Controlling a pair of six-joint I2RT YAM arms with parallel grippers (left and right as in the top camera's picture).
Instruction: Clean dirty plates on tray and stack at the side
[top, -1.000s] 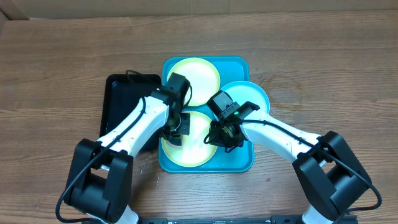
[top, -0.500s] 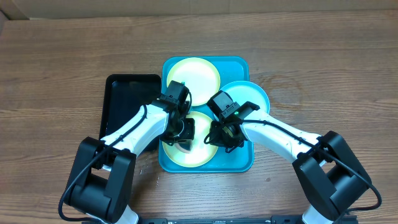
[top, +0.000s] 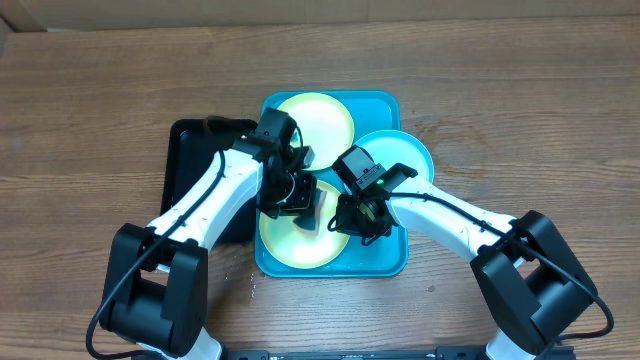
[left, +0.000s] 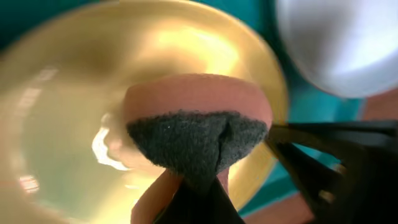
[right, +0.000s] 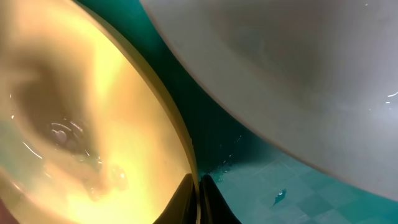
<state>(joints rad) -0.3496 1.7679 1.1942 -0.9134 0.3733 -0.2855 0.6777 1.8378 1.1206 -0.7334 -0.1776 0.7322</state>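
Observation:
The cyan-blue tray (top: 385, 105) holds three plates. A yellow-green plate (top: 312, 118) lies at the back and a light cyan plate (top: 405, 155) overhangs the right rim. On the front yellow-green plate (top: 288, 250) my left gripper (top: 303, 210) is shut on a pink sponge (left: 199, 118) with a dark scouring face, pressed onto the wet plate (left: 68, 99). My right gripper (top: 346, 222) pinches that plate's right rim; in the right wrist view its gripper (right: 198, 196) is shut on the thin yellow edge (right: 177, 124), with the cyan plate (right: 298, 68) above it.
A smaller black tray (top: 192, 160) lies directly left of the blue tray, partly under my left arm. Bare wooden table (top: 520, 90) surrounds both trays. Water droplets sit on the blue tray floor (right: 292, 186).
My left gripper has slid the sponge a little to the right and back across the front plate, its forearm swinging outward. The right gripper has held still on the rim.

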